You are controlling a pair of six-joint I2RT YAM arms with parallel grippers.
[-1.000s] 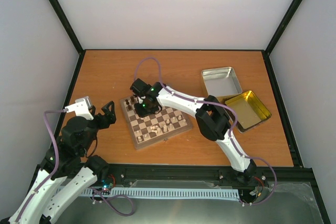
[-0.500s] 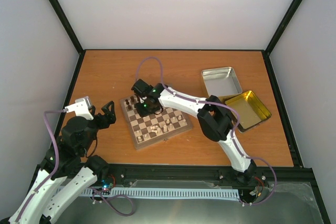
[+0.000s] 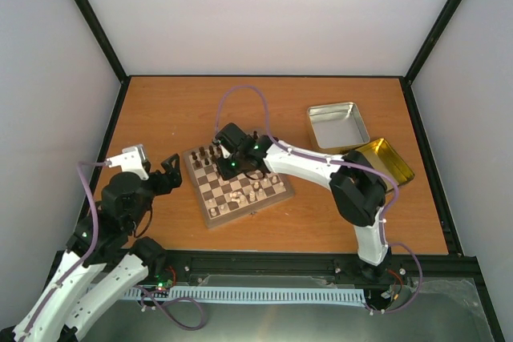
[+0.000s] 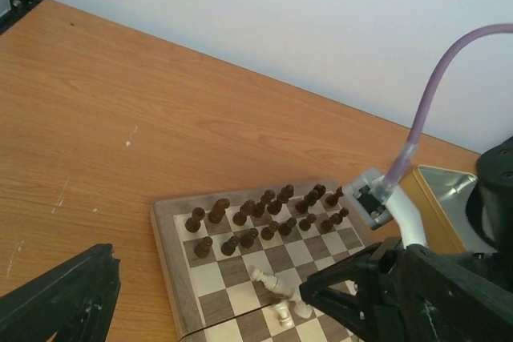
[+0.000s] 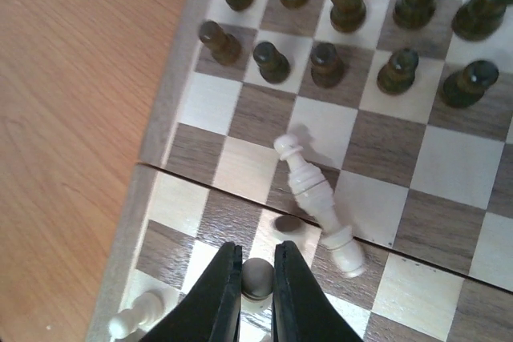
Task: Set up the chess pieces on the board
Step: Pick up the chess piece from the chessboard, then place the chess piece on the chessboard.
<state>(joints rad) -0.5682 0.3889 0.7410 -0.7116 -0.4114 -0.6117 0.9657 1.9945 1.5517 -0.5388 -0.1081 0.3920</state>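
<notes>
The board (image 3: 210, 219) lies mid-table, with dark chessmen (image 4: 264, 214) standing in its far rows. My right gripper (image 5: 257, 247) is shut on a pale chess piece (image 5: 257, 278), base up between the fingers and just above the board's left squares (image 5: 156, 146), close to the fold. A larger cream piece (image 5: 317, 198) lies tipped over beside it, and another (image 5: 132, 323) stands near the board's corner. In the top view the right gripper (image 3: 232, 167) hangs over the board. My left gripper (image 3: 166, 172) stands open and empty left of the board (image 4: 164, 262), with the fallen cream piece (image 4: 276, 282) in its view.
A silver tin (image 3: 337, 124) and a gold tin (image 3: 385, 167) sit at the right of the table. The right arm stretches across the board's right half. Dark chessmen (image 5: 329, 62) stand close ahead of the right fingers.
The right gripper has closed on the pale piece, and its wrist has shifted right over the board. The left arm has swung slightly; its gripper stays open.
</notes>
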